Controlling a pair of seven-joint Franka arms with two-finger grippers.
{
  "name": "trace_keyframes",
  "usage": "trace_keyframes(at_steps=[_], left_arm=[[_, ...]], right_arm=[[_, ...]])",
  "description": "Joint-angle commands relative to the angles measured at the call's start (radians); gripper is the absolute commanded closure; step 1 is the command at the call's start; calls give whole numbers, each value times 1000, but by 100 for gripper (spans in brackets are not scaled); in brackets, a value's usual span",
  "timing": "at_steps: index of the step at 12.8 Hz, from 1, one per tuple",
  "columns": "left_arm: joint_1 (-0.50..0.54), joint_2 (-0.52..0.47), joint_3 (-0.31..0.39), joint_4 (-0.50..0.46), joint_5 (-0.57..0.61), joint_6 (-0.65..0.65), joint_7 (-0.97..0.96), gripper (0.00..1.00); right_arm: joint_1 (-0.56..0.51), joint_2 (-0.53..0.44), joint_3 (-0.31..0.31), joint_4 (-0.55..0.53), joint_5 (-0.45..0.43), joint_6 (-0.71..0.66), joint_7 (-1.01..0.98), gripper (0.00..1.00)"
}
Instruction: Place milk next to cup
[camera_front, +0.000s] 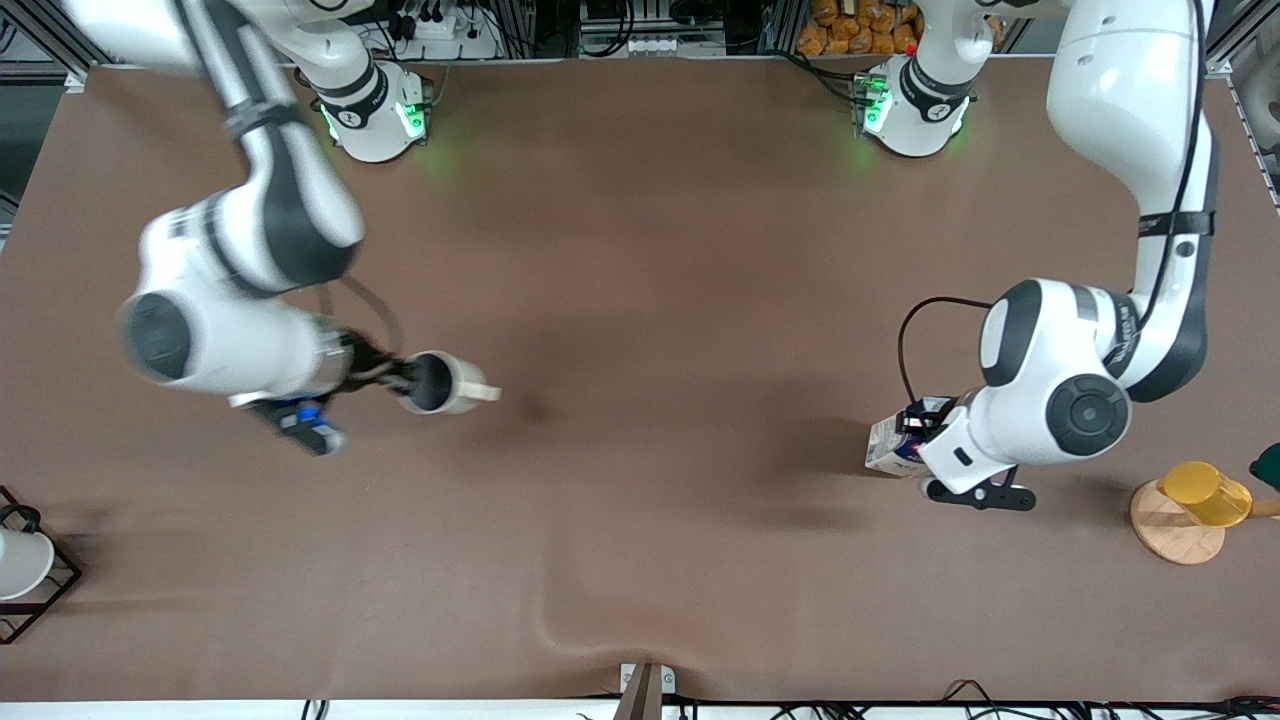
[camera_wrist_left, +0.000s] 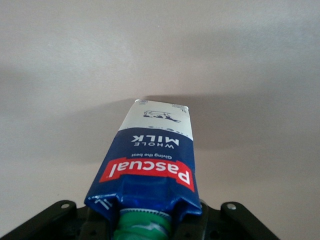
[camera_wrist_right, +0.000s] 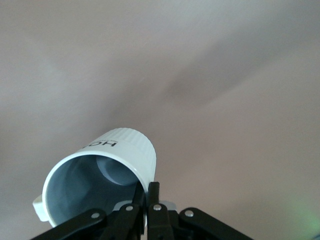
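Blue-and-white milk (camera_front: 893, 444) stands at the left arm's end of the table, pinched near its cap by the left gripper (camera_front: 925, 428). Well apart toward the right arm's end, the right gripper (camera_front: 395, 375) pinches the cup (camera_front: 447, 383) by its rim, so the carton must travel that way.

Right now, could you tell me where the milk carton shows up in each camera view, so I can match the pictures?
Front view: the milk is at the left arm's end of the table, clamped in the left gripper, mostly hidden under the wrist.
Left wrist view: it fills the lower middle, green cap toward the camera.
Right wrist view: not in it; only the cup shows there.
Shared landmark: the brown table.
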Motion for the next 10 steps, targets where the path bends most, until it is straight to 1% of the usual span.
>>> trace_keyframes(at_steps=[1,4,6,7,10], left_arm=[[1,-72,2,-13,11,-40,-21,100],[-12,-97,-3,-15,14,-71,-82,100],[-11,-109,-24,-15,13,-96,-101,100],[-11,-115,-30,-16,13,-105,-102,100],[-11,-115,-52,-18,13,-136,-102,100]], right_arm=[[105,127,-16,145,16,45,208,100],[248,255,-21,201,8,249,418,100],[296,315,-21,218,8,361,484,100],[322,335,-19,221,8,404,497,100],[356,378,-24,224,3,439,500,100]])
